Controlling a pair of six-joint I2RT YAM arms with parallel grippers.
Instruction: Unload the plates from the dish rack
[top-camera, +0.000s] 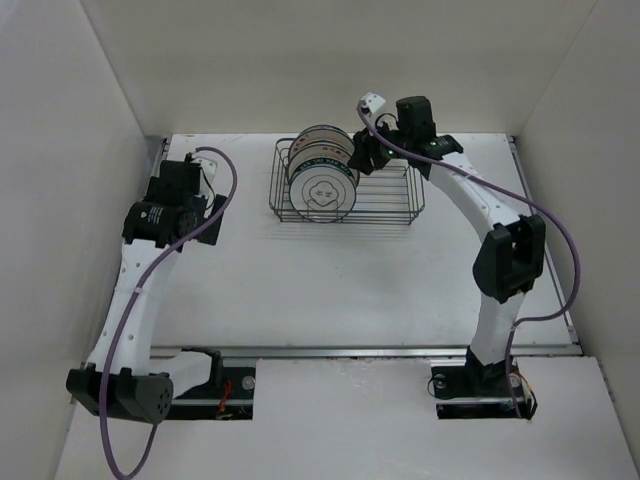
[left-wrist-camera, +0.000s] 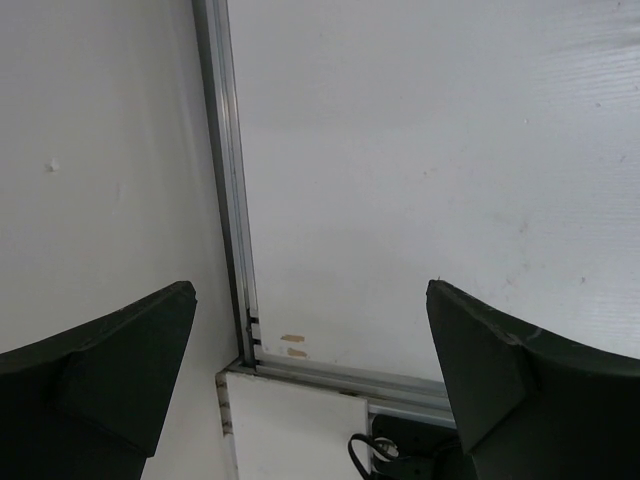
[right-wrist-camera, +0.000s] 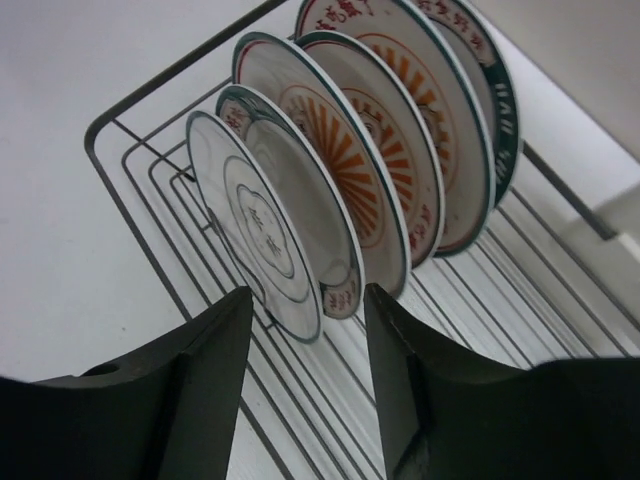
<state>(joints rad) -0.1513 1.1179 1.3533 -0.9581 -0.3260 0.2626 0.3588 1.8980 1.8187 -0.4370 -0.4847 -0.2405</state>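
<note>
1. The dish rack (top-camera: 392, 197) sat at the far middle of the white counter (top-camera: 350, 290), its long side turned toward the arm bases.
2. The plates (right-wrist-camera: 345, 190) stood upright on edge in the rack, packed in a row at its left end. The right half of the rack showed only wires.
3. From above, the frontmost one was a face-motif plate (top-camera: 323, 192), white and turned toward the arms, with lettered rims showing behind it.
4. In the right wrist view, the nearest two plates were teal-rimmed with lettering. Behind them came plates with orange sunburst centres, and the farthest had a dark teal rim.
5. The right fingers (right-wrist-camera: 200, 370) hung by the rack's far edge, just beside the row. They were parted and gripped nothing, and the gap between them framed the lower edges of the nearest plates.
6. The left fingers (left-wrist-camera: 120, 350) were spread wide and held nothing. They hung well apart from the rack, over the counter's left edge, where a metal rail (left-wrist-camera: 225, 180) ran along the white side wall (left-wrist-camera: 100, 150).
</note>
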